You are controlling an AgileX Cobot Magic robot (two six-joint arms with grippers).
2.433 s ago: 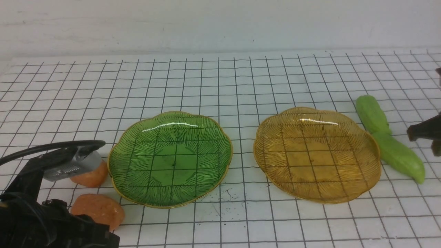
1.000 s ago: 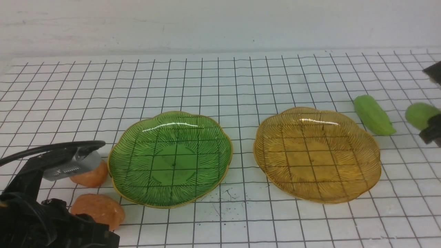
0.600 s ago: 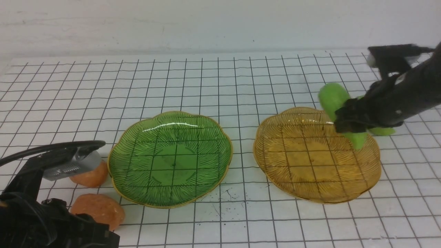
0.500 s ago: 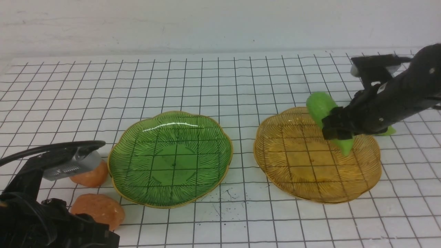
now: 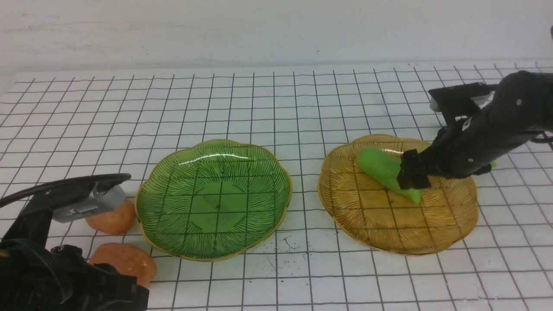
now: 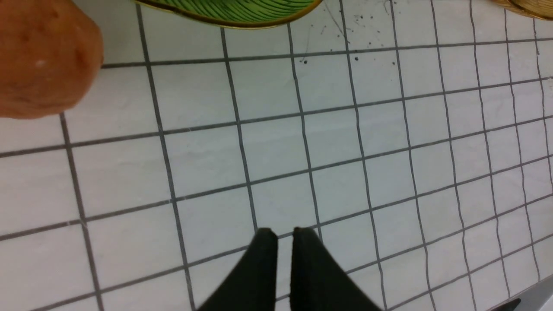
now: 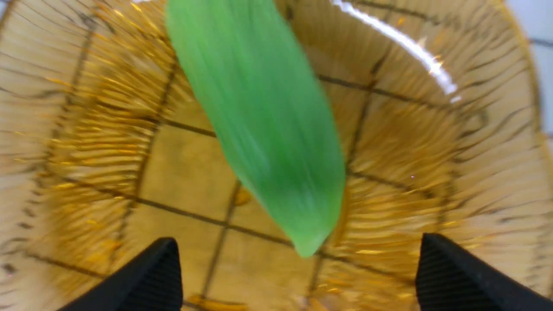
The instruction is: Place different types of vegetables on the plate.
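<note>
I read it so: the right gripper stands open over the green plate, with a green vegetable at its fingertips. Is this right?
Not the green plate: the right gripper stands open over the amber plate, with a green vegetable at its fingertips. The front view shows it; the green plate lies further left.

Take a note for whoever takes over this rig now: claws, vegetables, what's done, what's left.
Right claw: open, over the amber plate. Left claw: shut, empty.
One green piece lies ungripped in the amber plate. Other green piece: mostly hidden behind the right arm.
Far orange lump and near orange lump sit on the table beside the green plate.
Left: the other green piece onto the amber plate.
</note>
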